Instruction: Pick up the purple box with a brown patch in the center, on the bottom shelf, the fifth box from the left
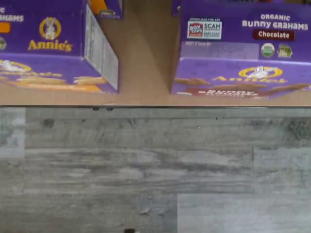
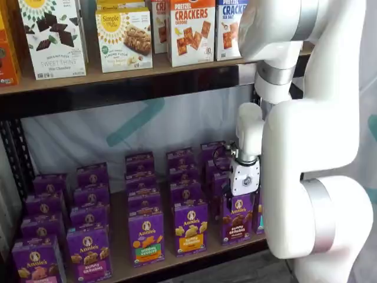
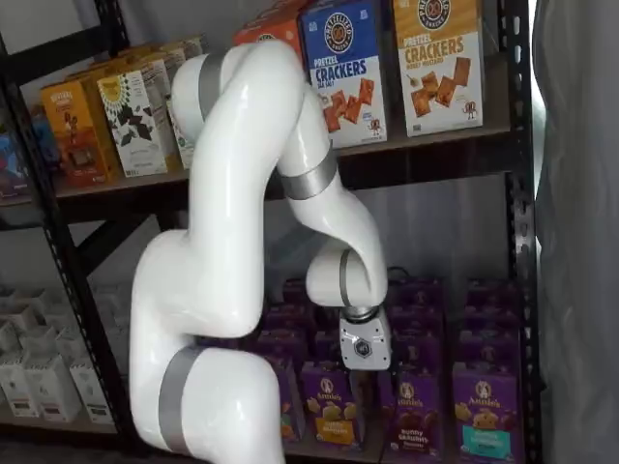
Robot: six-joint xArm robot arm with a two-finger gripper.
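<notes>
The end effector (image 2: pixel 244 197) hangs low in front of the bottom shelf (image 2: pixel 194 254), its white body showing in both shelf views, while its black fingers are lost against the dark boxes behind them, so no gap can be made out by eye; it grasps nothing and stands released, spread wide. Just below and behind the end effector stands the purple box (image 2: pixel 237 218), upright at the front edge of the bottom shelf, with its round white logo and the dark brown crackers pictured on its face; the end effector's body sits above the box's top, apart from it as far as I can tell. In the wrist view the same box (image 1: pixel 243 53) is seen from above, its top panel reading "Bunny Grahams" and "Chocolate". Beside that box, across a bare strip of the wooden board, stands a neighbouring Annie's box with an orange patch (image 1: pixel 53 46). In front of the shelf's edge lies the grey plank floor (image 1: pixel 146 170). Above the end effector the white arm (image 2: pixel 306 141) rises past the upper shelf (image 2: pixel 118 79), where the pretzel cracker boxes (image 2: pixel 191 29) stand in a row.
</notes>
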